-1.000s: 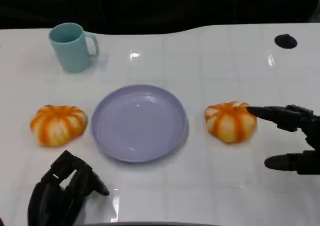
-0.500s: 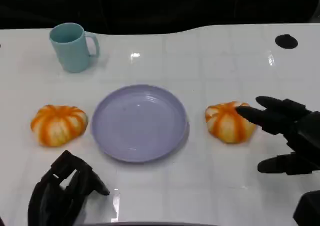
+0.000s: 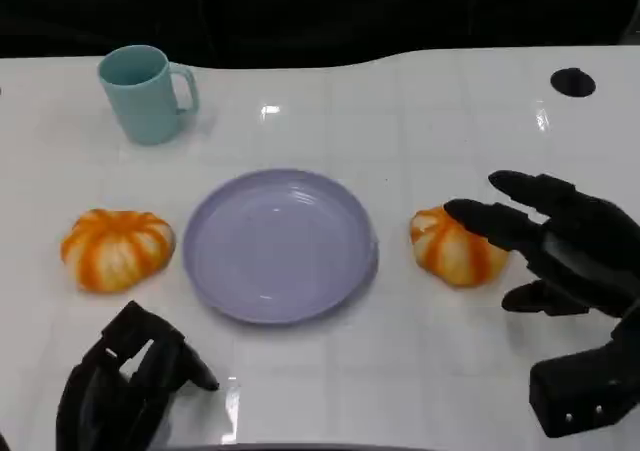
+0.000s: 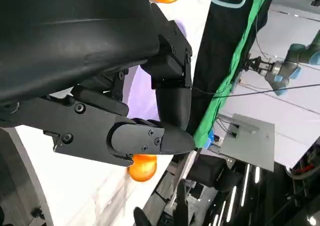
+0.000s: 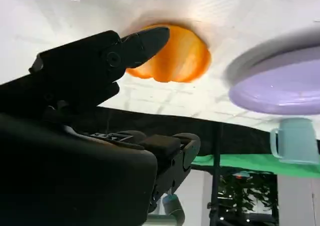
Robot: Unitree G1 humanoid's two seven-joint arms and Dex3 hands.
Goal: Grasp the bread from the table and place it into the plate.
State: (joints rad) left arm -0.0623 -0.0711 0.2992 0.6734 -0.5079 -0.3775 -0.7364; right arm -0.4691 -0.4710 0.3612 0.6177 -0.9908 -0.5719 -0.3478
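Note:
A lilac plate (image 3: 278,244) sits mid-table. Two orange-and-white striped bread buns flank it: one on its left (image 3: 117,248), one on its right (image 3: 450,248). My right hand (image 3: 560,246) comes in from the right with fingers spread, its upper fingertips over the right bun's far side and the thumb low beside it, holding nothing. In the right wrist view a fingertip hovers just over that bun (image 5: 182,58), with the plate (image 5: 280,85) beyond. My left hand (image 3: 125,381) rests near the front edge, fingers curled in with nothing in them, below the left bun.
A teal mug (image 3: 145,93) stands at the back left. A small black disc (image 3: 572,81) lies at the back right. The white table (image 3: 400,371) runs back to a dark edge. In the left wrist view, a bun (image 4: 142,167) shows past my curled fingers.
My right hand has moved left and closer in, its fingers now reaching over the right bun, and more of its wrist shows. The left hand, buns and plate have not moved.

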